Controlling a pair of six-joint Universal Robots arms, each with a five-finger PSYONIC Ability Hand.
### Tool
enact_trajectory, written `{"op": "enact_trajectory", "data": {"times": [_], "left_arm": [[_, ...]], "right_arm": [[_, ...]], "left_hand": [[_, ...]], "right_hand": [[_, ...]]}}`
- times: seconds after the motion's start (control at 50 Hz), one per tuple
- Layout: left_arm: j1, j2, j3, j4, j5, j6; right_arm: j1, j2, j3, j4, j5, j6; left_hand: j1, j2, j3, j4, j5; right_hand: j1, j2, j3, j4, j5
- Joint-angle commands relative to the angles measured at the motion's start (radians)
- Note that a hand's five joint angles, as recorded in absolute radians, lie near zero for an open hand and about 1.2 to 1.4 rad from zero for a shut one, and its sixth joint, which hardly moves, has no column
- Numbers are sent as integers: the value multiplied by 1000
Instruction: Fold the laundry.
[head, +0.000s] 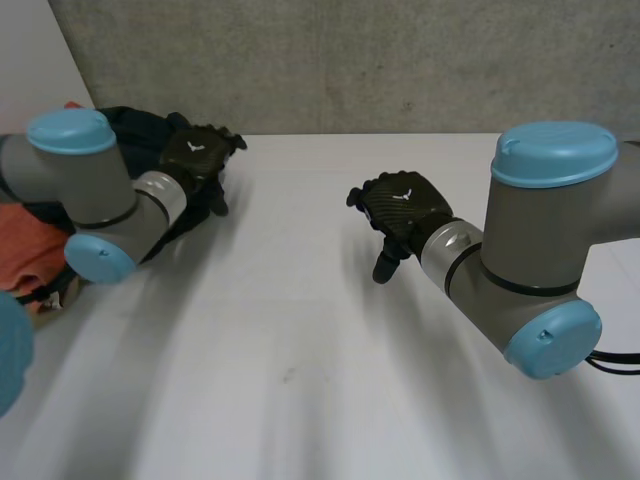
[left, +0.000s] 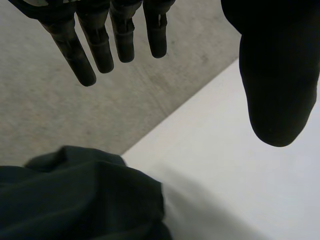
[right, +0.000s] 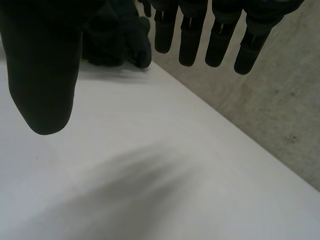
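The dark laundry (head: 135, 122) lies bunched at the far left corner of the bench (head: 300, 350) beside an orange cloth (head: 25, 245) — just under the left hand (head: 195, 155), whose fingers (left: 100, 45) hang straight, holding nothing. The right hand (head: 405, 205), likewise open, hovers mid-bench, well apart.

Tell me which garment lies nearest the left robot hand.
The dark garment, right at the left robot hand; the orange garment lies farther off, beside that arm's elbow.

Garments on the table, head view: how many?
2. A dark garment at the table's far left corner, by the left hand; an orange garment nearer, beside the left arm. The arm covers part of the pile, so more may be hidden.
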Motion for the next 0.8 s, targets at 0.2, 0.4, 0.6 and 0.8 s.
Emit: {"op": "enact_trajectory", "data": {"times": [0.2, 0.4, 0.6, 0.8], "left_arm": [[185, 63, 31, -10, -120, 115], [216, -93, 92, -47, -61, 199], [169, 35, 56, -16, -92, 148], [11, 392, -183, 145, -60, -134]], "right_arm": [[-7, -72, 101, 8, -1, -85], [-27, -49, 147, -50, -10, -72], [-43, -66, 161, -40, -4, -75], [-100, -133, 158, -41, -4, -76]], "left_hand": [[-26, -26, -19, -20, -8], [266, 266, 273, 272, 284], [1101, 1101, 1108, 1107, 1119], [1101, 1101, 1108, 1107, 1119]], "right_hand": [[-180, -201, -168, -166, -141], [-180, -201, -168, -166, -141], [-180, -201, -168, -166, -141], [-180, -201, -168, -166, -141]]}}
